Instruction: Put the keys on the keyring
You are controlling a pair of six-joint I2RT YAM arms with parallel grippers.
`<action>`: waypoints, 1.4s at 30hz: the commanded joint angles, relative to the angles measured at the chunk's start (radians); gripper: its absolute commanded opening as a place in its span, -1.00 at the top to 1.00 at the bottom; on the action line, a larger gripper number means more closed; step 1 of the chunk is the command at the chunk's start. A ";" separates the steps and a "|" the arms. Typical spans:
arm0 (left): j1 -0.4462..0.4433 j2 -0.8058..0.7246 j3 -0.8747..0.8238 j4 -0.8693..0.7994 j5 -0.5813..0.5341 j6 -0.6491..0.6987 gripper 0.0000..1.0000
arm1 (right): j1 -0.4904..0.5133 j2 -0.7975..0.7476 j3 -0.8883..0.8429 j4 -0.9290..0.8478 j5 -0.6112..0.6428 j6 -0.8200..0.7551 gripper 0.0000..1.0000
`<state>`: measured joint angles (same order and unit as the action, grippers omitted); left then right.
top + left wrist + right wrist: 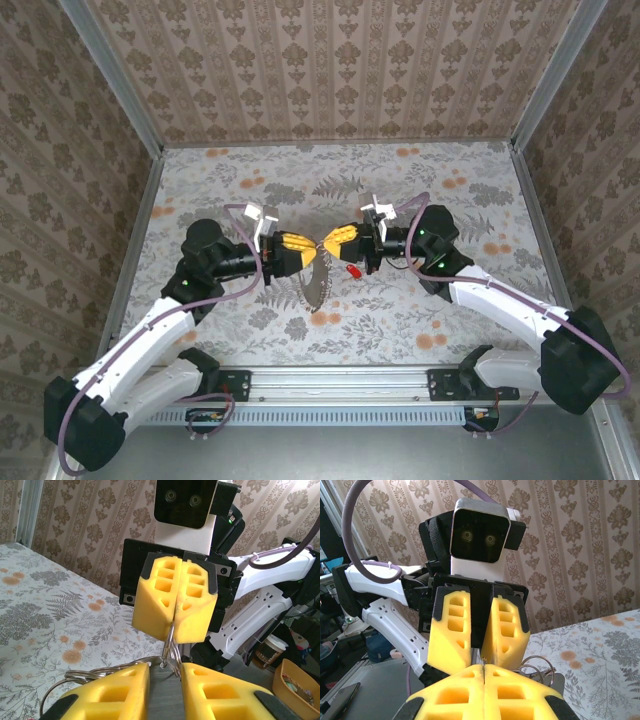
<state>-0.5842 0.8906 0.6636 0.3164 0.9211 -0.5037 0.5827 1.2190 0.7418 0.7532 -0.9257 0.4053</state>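
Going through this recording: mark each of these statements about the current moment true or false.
1. The left gripper and the right gripper meet tip to tip over the middle of the table. True.
2. The right gripper is wide open. False: its fingers are closed together on a wire loop of the keyring.
3. A red-headed key shows just below the right gripper in the top view. True.
4. The table is plain white. False: it has a floral pattern.
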 commanded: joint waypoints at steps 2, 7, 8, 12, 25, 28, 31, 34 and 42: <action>-0.014 0.011 0.050 0.039 0.021 0.027 0.64 | 0.000 -0.035 -0.008 0.045 -0.042 0.017 1.00; -0.038 0.029 0.063 0.038 0.024 0.041 0.73 | 0.003 -0.033 -0.007 0.036 -0.044 0.013 1.00; -0.042 0.032 0.066 0.033 0.023 0.045 0.73 | 0.004 -0.033 -0.005 0.037 -0.044 0.012 1.00; -0.049 0.040 0.068 0.027 0.016 0.055 0.77 | 0.008 -0.029 -0.004 0.031 -0.048 0.010 1.00; -0.041 -0.018 0.071 -0.066 -0.013 0.102 0.88 | 0.012 -0.075 -0.008 -0.047 -0.025 -0.032 1.00; -0.031 -0.039 0.066 -0.080 -0.028 0.106 0.87 | 0.013 -0.078 -0.009 -0.048 -0.025 -0.030 1.00; -0.031 -0.026 0.072 -0.082 -0.022 0.108 0.88 | 0.013 -0.076 -0.009 -0.044 -0.027 -0.026 1.00; -0.031 -0.022 0.073 -0.078 -0.021 0.111 0.90 | 0.012 -0.081 -0.011 -0.046 -0.024 -0.026 1.00; -0.069 -0.012 0.109 -0.219 -0.047 0.206 1.00 | 0.011 -0.085 -0.006 -0.070 0.027 -0.027 1.00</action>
<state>-0.6361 0.8764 0.7261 0.1764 0.8974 -0.3813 0.5941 1.1683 0.7376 0.6655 -0.9249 0.3923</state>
